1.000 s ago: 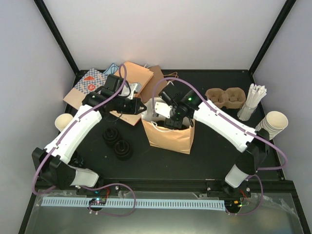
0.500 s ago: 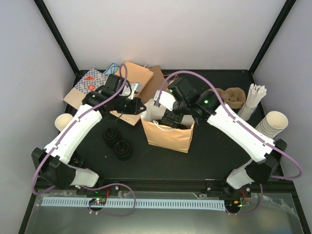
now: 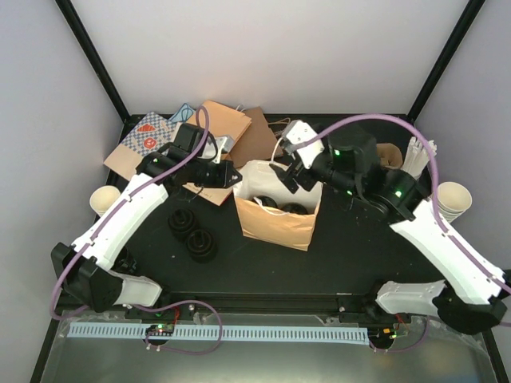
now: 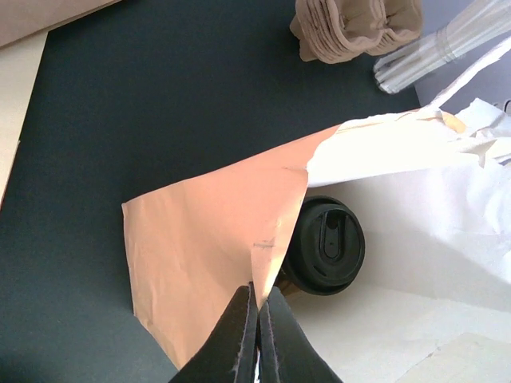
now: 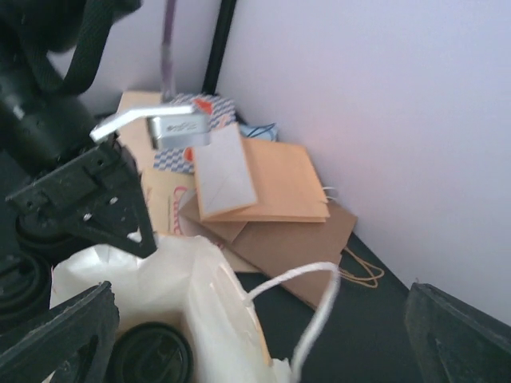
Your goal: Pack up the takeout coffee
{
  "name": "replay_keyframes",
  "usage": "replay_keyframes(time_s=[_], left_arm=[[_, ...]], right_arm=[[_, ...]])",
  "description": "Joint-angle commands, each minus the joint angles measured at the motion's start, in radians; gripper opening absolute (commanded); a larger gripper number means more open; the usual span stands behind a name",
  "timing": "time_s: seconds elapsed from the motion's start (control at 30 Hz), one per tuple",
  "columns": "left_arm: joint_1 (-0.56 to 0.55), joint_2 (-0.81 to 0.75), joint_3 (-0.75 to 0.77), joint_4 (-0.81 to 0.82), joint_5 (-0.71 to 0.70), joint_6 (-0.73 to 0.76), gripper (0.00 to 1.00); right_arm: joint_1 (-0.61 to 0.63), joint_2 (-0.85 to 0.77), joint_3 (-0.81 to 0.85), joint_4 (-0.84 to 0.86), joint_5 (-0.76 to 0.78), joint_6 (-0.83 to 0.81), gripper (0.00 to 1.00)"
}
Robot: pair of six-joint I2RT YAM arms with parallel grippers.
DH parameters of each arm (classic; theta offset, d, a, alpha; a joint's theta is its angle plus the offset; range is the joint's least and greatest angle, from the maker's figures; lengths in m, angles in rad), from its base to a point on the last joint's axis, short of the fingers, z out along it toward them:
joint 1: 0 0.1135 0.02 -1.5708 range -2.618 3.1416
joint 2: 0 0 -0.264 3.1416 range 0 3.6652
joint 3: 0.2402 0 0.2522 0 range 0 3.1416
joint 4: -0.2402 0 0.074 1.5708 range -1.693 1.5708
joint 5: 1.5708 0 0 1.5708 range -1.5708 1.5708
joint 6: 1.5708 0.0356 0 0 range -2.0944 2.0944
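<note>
A brown paper bag (image 3: 275, 219) with a white inside stands open mid-table. Two black-lidded cups (image 3: 267, 201) sit in it; what they stand on is hidden. My left gripper (image 3: 231, 177) is shut on the bag's left rim. In the left wrist view its fingertips (image 4: 259, 299) pinch the brown rim (image 4: 239, 231) beside a black-lidded cup (image 4: 323, 243). My right gripper (image 3: 294, 169) is open and empty, above the bag's far right rim. In the right wrist view the right gripper (image 5: 259, 319) hangs over the bag (image 5: 160, 275), its string handle (image 5: 319, 275) and one lid (image 5: 148, 351).
Loose black lids (image 3: 192, 231) lie left of the bag. Lidless cream cups stand at far left (image 3: 104, 199) and far right (image 3: 451, 199). Straws (image 3: 419, 163) and spare pulp carriers (image 3: 390, 155) are at back right. Flat paper bags (image 3: 231, 128) lie at back left.
My right gripper has risen out of the bag and moved back and right, open and empty. The left gripper has held the rim still.
</note>
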Motion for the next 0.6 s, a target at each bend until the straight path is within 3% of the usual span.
replay_keyframes(time_s=[0.0, 0.13, 0.33, 0.57], left_arm=[[-0.008, -0.040, -0.024, 0.055, 0.017, -0.041, 0.02], [-0.007, -0.054, -0.027, 0.066, 0.036, -0.044, 0.09], [-0.007, -0.067, -0.029, 0.068, 0.054, -0.045, 0.46], [-0.005, -0.185, -0.037, 0.060, 0.013, -0.035, 0.72]], right_arm=[[0.004, -0.097, -0.042, 0.091, 0.102, 0.172, 1.00], [0.005, -0.240, -0.162, 0.121, 0.114, 0.255, 1.00], [0.003, -0.458, -0.346, 0.129, 0.174, 0.364, 1.00], [0.004, -0.637, -0.488, 0.011, 0.225, 0.487, 1.00]])
